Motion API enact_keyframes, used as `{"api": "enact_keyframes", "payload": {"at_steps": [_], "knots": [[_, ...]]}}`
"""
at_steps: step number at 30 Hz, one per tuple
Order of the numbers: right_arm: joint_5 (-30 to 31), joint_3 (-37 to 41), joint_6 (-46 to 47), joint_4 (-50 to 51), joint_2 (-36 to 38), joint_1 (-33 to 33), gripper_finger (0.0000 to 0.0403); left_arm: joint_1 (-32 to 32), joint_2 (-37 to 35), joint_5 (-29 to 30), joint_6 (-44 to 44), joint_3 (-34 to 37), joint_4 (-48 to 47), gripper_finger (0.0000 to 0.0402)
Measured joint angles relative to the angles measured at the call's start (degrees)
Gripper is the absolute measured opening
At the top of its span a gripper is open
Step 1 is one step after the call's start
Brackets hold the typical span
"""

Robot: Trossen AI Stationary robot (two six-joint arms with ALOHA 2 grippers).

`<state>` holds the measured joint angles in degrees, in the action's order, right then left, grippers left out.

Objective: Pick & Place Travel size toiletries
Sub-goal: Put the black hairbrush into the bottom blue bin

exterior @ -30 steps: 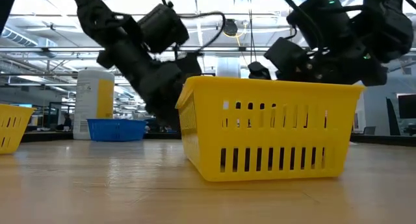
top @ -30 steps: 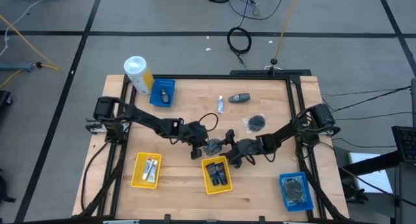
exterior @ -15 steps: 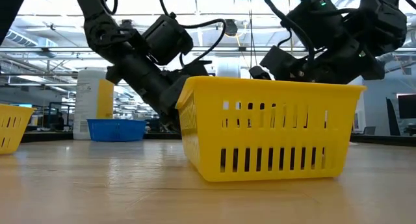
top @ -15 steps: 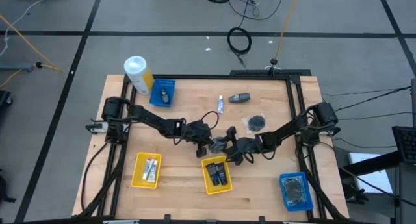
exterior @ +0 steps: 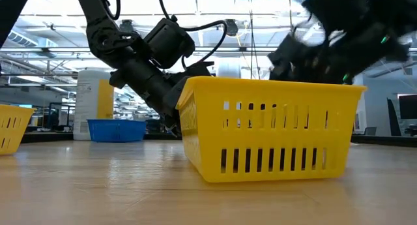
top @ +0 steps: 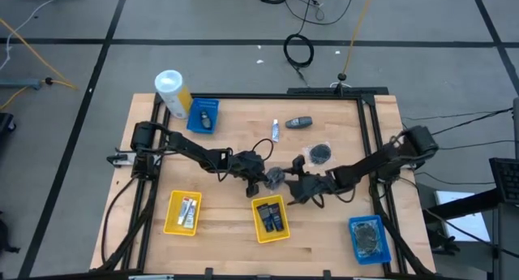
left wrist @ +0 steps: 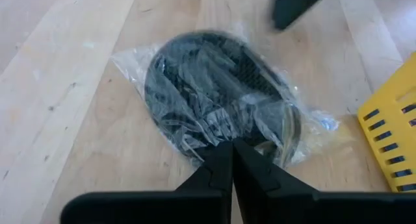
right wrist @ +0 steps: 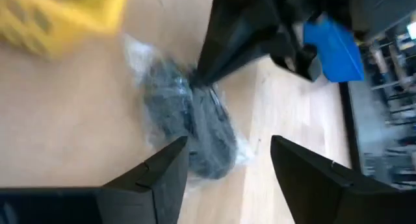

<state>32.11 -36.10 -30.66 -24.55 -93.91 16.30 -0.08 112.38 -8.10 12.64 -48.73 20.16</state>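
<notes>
Centre of the wooden tabletop [top: 324, 239] is where it's all happening: the left pincer [top: 261, 181] is clamped shut on the clear wrapping of a roundish grey packet [top: 275, 178], and the left wrist view shows its two dark fingers [left wrist: 229, 162] pinched together on the plastic at the packet's [left wrist: 218, 97] edge, the packet lying on the wood just beside the corner of a yellow slotted plastic tray [left wrist: 394, 139]. Facing it from the right, the right pincer [top: 295, 186] sits close to the same packet with its fingers [right wrist: 170, 172] apart, the packet [right wrist: 188, 123] ahead of the gap and the left arm's tip gripping it from the far side. That middle yellow tray [top: 270, 218], just nearer than the two pincers, holds small dark items. From table height it [exterior: 270, 127] fills the middle, with the left arm [exterior: 146, 65] angling down behind it.

Elsewhere: a second yellow tray [top: 182, 212] at near left with two thin white tubes inside, a blue tray [top: 203, 115] at far left holding a small dark bottle, another blue tray [top: 369, 237] at near right with a grey packet in it. A white-and-yellow cylinder canister [top: 172, 92] stands beside the far-left blue tray. Loose on the far side lie a thin white tube [top: 276, 131], a small dark bottle [top: 300, 122] and another grey wrapped packet [top: 320, 154].
</notes>
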Motion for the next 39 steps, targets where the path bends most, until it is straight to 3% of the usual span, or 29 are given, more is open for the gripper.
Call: {"api": "enact_keyframes", "payload": {"at_steps": [4, 9, 11, 14, 19, 28, 33, 39], "knots": [[-0.4, -0.1, 6.9, 8.4, 3.6, 0.5, 0.0214, -0.1, 0.0, 0.0, 0.1, 0.0, 0.4, 0.0007], [-4.3, -0.1, 9.2, 11.1, 2.2, -0.1, 0.0258, -0.1, 0.1, -0.1, 1.2, 0.1, 1.7, 0.0008], [-5.1, -0.1, 6.8, 9.7, 0.0, -0.2, 0.0281, -0.1, 0.2, -0.1, 1.6, 0.2, 2.6, 0.0013], [-0.4, -0.3, -0.5, 3.8, -3.7, 0.0, 0.0302, -0.1, 0.2, -1.5, 1.6, 0.2, 3.8, 0.0007], [2.5, -0.4, -10.1, -7.8, -8.6, -0.1, 0.0295, -0.2, 0.3, -2.9, 1.7, 0.3, 6.6, 0.0008], [3.5, -0.3, -13.4, -12.2, -8.9, 0.0, 0.0243, -0.8, 0.3, -3.0, 3.1, 0.3, 8.7, 0.0008], [-1.9, -0.3, -10.5, -12.2, -8.8, -0.6, 0.0165, -1.2, 0.3, -2.6, 3.2, 0.0, 10.6, 0.0027], [-1.7, -0.3, -8.9, -12.1, -8.8, -0.5, 0.0059, -0.1, -3.7, -3.1, 4.0, -0.1, 8.3, 0.0061]]}}
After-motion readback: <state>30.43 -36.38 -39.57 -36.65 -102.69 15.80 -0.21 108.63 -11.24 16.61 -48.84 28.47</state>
